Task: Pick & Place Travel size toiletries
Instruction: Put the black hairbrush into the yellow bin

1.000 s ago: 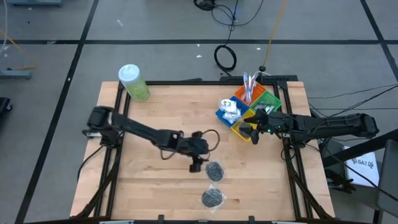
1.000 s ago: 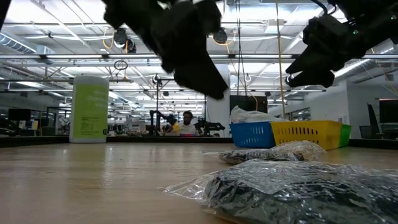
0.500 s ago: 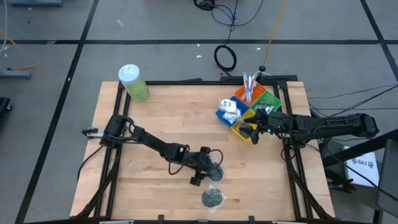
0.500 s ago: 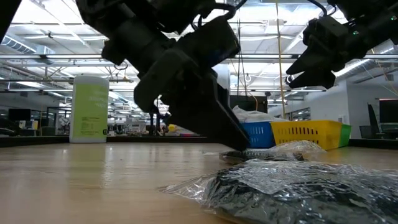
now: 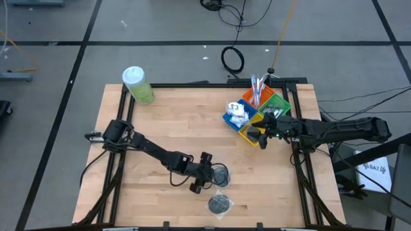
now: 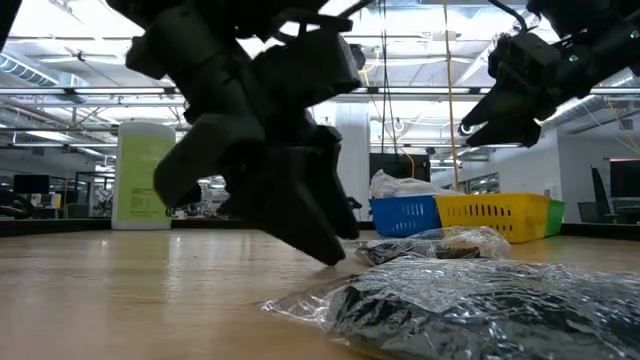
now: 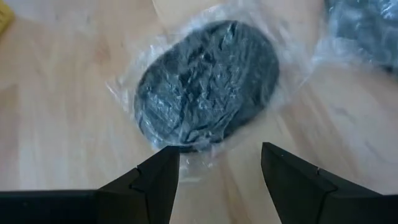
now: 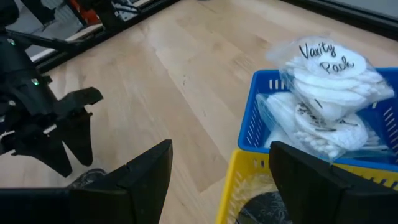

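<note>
A black round disc in a clear bag (image 7: 205, 84) lies flat on the table, also seen in the high view (image 5: 220, 174). My left gripper (image 7: 217, 180) is open and low over the table at the bag's edge, one finger on either side of it, touching nothing (image 5: 209, 174) (image 6: 315, 235). A second bagged disc (image 5: 220, 204) lies nearer the table's near edge (image 6: 480, 300). My right gripper (image 8: 221, 180) hovers open above the yellow bin (image 8: 261, 186) at the table's right (image 5: 258, 136). Bags of white cotton pads (image 8: 326, 78) sit in the blue bin. Toothbrushes (image 5: 257, 85) stand in the organizer.
The organizer of blue, yellow, orange and green bins (image 5: 277, 102) stands at the far right of the table. A big green bottle with a white cap (image 5: 138, 85) stands at the far left corner. Bare wood (image 5: 167, 115) spans the table's middle. Screens show in the room beyond.
My left gripper has moved toward the table's near edge and come down from well above the table to just over it, beside the nearer-centre bagged disc. Its arm has swung with it. The discs and my right gripper have stayed put.
</note>
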You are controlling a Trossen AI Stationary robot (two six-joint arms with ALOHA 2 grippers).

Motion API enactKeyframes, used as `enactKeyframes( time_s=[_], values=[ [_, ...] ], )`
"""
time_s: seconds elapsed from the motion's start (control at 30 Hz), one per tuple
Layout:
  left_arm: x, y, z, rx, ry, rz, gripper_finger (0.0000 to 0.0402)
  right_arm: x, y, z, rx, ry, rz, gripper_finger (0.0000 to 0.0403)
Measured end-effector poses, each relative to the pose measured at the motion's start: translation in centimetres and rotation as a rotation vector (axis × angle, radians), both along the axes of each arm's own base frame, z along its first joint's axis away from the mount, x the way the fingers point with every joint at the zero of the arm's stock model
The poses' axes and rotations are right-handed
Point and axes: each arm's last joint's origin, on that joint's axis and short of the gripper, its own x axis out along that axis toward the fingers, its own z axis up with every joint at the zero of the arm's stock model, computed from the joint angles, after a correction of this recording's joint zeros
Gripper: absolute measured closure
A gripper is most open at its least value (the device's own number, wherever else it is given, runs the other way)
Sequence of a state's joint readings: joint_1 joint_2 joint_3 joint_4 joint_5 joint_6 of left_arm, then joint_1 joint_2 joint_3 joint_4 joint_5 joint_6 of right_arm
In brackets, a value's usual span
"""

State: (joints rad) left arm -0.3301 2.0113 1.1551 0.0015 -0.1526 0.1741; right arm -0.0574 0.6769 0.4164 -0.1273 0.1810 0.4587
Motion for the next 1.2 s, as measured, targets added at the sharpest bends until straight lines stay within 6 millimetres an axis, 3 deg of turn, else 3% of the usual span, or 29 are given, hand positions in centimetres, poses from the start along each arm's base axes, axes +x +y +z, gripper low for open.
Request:
enactKeyframes(
  time_s=[0.3,0.63,0.87,1.0,1.2],
  values=[
    [0.9,2.3,-0.8,-0.013,0.008,0.042,0.0189,-0.1,0.0,-1.6,0.000,-0.029,0.002,0.0149],
    [1.5,2.8,-1.1,-0.053,-0.021,-0.011,0.0309,-0.1,0.0,-1.5,0.009,-0.034,-0.002,0.0149],
    [1.5,3.1,-0.4,-0.079,-0.042,0.029,0.0356,-0.1,0.0,-1.6,0.007,-0.031,-0.001,0.0149],
    [1.9,2.7,1.7,-0.126,-0.082,0.113,0.0344,-0.1,0.0,-1.6,0.004,-0.030,0.000,0.0149],
    [3.5,-0.1,5.8,-0.044,0.005,0.121,0.0246,-0.1,0.0,-1.6,-0.004,-0.028,0.003,0.0149]
  ],
)
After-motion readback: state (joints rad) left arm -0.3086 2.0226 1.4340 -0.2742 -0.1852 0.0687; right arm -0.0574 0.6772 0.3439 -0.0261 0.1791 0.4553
